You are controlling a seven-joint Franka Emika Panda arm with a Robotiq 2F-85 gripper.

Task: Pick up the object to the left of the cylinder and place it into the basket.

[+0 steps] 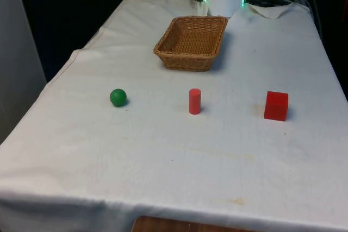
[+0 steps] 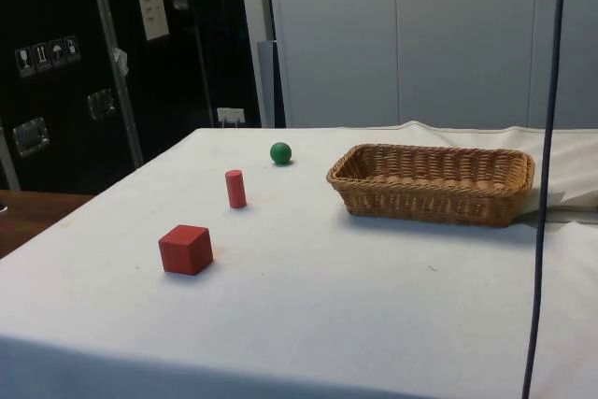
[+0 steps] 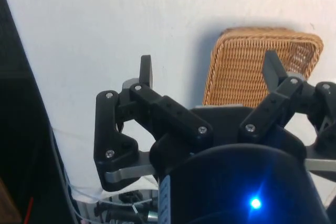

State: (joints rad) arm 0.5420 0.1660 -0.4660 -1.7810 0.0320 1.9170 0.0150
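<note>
The desk [image 1: 163,177] is covered by a white cloth and carries four things. The largest is the wicker basket [image 1: 191,43], which is set toward the far end, near the robot's base; in the side view the basket [image 2: 432,182] is seen standing on its own, apart from the other things. Nearer the front camera, three smaller things are laid out in a row across the desk, well apart from one another. The red cube [image 1: 276,106] is placed at the front view's right, the red cylinder [image 1: 194,101] stands upright in the middle, and the green ball [image 1: 118,97] rests at the front view's left of the cylinder. In the side view the same row is seen running away from the camera: cube [image 2: 185,249] nearest, cylinder [image 2: 235,189] next, ball [image 2: 280,152] farthest.

The hand [image 3: 210,69] is shown in the wrist view raised above the cloth, with one rim of the basket [image 3: 262,61] lying between and beyond its fingers. The fingers [image 3: 145,70] are spread wide and nothing is held between them. The ball appears to lie well apart from the hand, on the far side of the basket from it, though its exact distance cannot be judged.
</note>
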